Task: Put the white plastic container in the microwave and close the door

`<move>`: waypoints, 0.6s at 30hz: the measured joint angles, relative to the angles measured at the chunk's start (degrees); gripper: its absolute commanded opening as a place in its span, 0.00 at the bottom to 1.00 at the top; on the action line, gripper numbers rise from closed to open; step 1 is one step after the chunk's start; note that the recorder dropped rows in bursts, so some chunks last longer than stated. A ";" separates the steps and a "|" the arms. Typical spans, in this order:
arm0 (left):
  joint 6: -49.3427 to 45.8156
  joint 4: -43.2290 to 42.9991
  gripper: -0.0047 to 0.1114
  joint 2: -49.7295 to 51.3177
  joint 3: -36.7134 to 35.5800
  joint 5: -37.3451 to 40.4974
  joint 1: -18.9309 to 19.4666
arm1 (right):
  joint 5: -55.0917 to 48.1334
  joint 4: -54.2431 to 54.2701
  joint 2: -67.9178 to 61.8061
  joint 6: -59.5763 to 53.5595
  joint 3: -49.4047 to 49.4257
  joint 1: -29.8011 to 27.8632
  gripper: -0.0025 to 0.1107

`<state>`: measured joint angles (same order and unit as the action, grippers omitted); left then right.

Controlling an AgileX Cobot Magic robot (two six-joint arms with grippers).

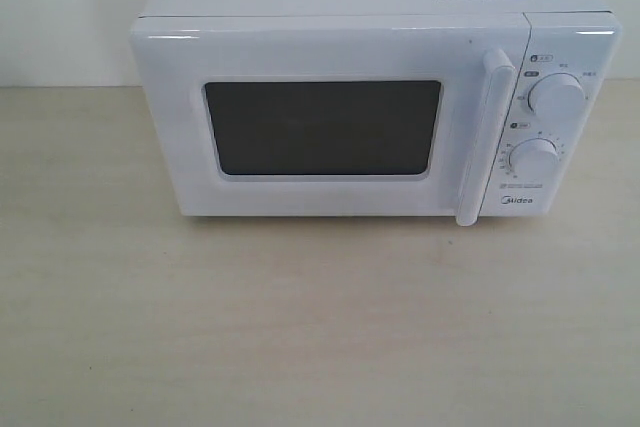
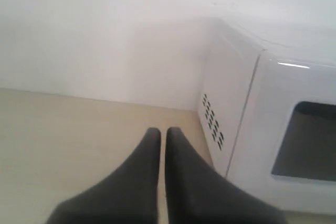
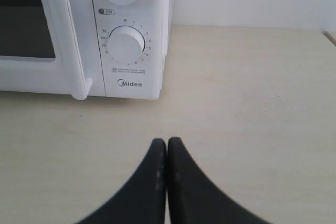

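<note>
The container is in none of the views: it is not on any stretch of worktop point(image 1: 300, 327) that shows, and neither arm carries it. The microwave point(image 1: 370, 47) stands at the far middle of the worktop with its door point(image 1: 320, 197) fully shut. The bar handle point(image 1: 482, 137) lies at the door's right edge, just left of the two dials point(image 1: 557, 97). The door's window is dark, so I cannot tell whether the box is already inside. If it is, the job looks finished. If not, nothing has begun, and the next move would be to hook the handle, swing the door out leftward on its hinge, then find and fetch the box. The left fingers point(image 2: 147, 156) are clenched on nothing, with only a hairline slit between them. They hang over bare worktop off the microwave's left side, near its vent holes point(image 2: 212, 121). The right fingers point(image 3: 156, 161) are pressed tight together, also empty, and hang over the worktop near and to the right of the dial panel. Neither arm appears in the exterior view, so how high they hang is hard to judge. The worktop beyond the edges of all three views is cut off, and the box could sit there.
</note>
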<state>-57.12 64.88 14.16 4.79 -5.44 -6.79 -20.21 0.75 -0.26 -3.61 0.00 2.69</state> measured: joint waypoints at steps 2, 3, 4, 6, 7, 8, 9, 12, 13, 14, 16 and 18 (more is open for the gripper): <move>0.00 0.00 0.08 -2.10 -0.58 0.00 2.09 | 0.00 0.00 0.00 0.00 0.00 0.00 0.02; 0.00 0.00 0.08 -2.76 -0.69 0.00 2.57 | 0.00 0.00 0.00 0.00 0.00 0.00 0.02; 0.00 -0.04 0.08 -3.42 -0.83 0.00 3.00 | 0.00 0.00 0.00 0.00 0.00 0.00 0.02; 0.00 -0.19 0.08 -4.18 -0.95 0.00 3.37 | 0.00 0.00 0.00 0.00 0.00 0.00 0.02; 0.00 -0.31 0.08 -4.33 -0.95 0.00 3.37 | 0.00 0.00 0.00 0.00 0.00 0.00 0.02; 0.00 -0.40 0.08 -4.58 -0.95 0.00 3.37 | 0.00 0.00 0.00 0.00 0.00 0.00 0.02; 0.00 -0.39 0.08 -4.57 -0.95 0.00 3.37 | 0.00 0.00 0.00 0.00 0.00 0.00 0.02; 0.32 -0.07 0.08 -4.57 -0.95 0.13 3.37 | 0.00 0.00 0.00 0.00 0.00 0.00 0.02; 1.33 0.28 0.08 -4.57 -0.95 0.46 3.37 | 0.00 0.00 0.00 0.00 0.00 0.00 0.02; 3.17 0.72 0.08 -4.57 -0.95 1.08 3.37 | 0.00 0.00 0.00 0.00 0.00 0.00 0.02; 10.46 1.98 0.08 -4.70 -0.95 3.37 3.37 | 0.00 0.00 0.00 0.00 0.00 0.00 0.02; 19.81 1.99 0.08 -5.69 -0.95 5.44 3.37 | 0.00 0.00 0.00 0.00 0.00 0.00 0.02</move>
<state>-37.31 66.88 8.47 3.84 0.00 -3.42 -20.21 0.75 -0.26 -3.61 0.00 2.69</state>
